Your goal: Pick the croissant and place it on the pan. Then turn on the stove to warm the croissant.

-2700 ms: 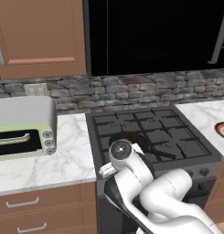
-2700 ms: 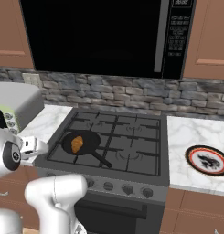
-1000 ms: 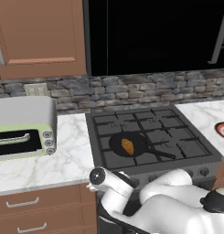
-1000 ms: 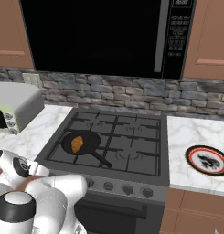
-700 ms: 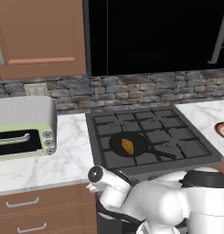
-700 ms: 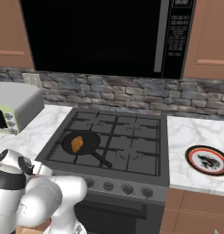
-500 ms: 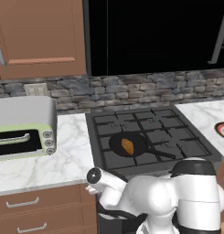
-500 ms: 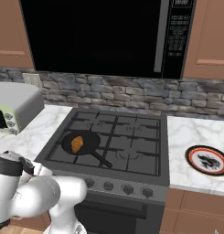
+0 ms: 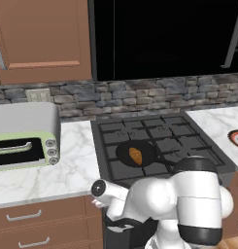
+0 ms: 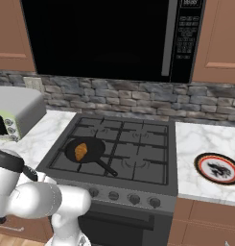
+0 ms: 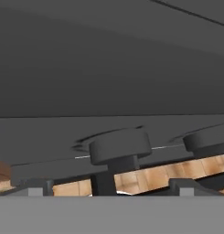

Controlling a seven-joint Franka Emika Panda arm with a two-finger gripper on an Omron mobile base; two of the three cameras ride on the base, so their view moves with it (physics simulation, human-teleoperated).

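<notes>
The hand (image 11: 106, 188) has its fingers wide apart, holding nothing, with a round grey stove knob (image 11: 119, 147) between and just beyond the fingertips (image 11: 34, 186); a second knob (image 11: 207, 141) sits beside it. The base views add what the close view lacks: the croissant (image 9: 135, 155) lies in the pan (image 10: 85, 150) on the front-left burner of the stove (image 10: 138, 144). The right base view shows the knob row along the front, and a red-rimmed plate (image 10: 217, 168) on the bench (image 10: 205, 139).

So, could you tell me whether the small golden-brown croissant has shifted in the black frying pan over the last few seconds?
No. The croissant lies at the same spot in the pan on the stove's front-left grate.
</notes>
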